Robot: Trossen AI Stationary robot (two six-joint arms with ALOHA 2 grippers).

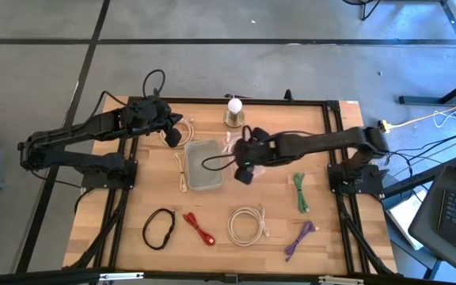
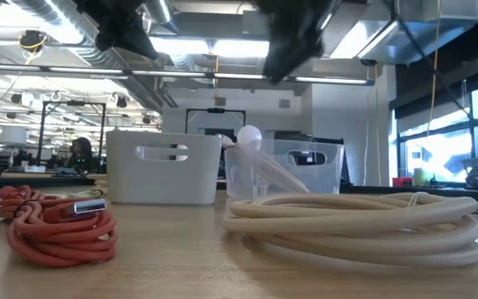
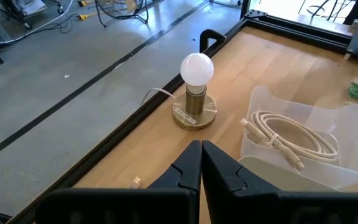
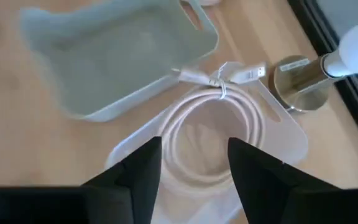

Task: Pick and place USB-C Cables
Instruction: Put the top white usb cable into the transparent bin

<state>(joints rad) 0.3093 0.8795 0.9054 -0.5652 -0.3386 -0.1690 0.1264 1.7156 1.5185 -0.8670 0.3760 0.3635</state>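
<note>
R gripper (image 4: 191,168) hung over the clear bin (image 4: 284,134) near table centre, jaws wide apart & holding nothing; directly below, a cream-white coil (image 4: 213,140) lay inside that bin, its plug ends draped over the rim toward the grey-white bin (image 4: 117,62) just beside it; L gripper (image 3: 201,171) was parked near the far edge, fingers pressed together, empty, w/ the white ball lamp (image 3: 196,87) on its metal base ahead of it; high view showed the rest of the USB-C cables on the wood table (image 1: 117,214): another cream-white coil (image 1: 246,223) near the front edge, black loop (image 1: 158,228) front-left, red bundle (image 1: 199,227) just right of the loop, green bundle (image 1: 300,192) on the right side, purple bundle (image 1: 299,239) front-right; a loose cream cable (image 1: 182,170) lay along the left side of the grey-white bin; low view had the red bundle & front coil close up, both flat on the table, well apart.
</note>
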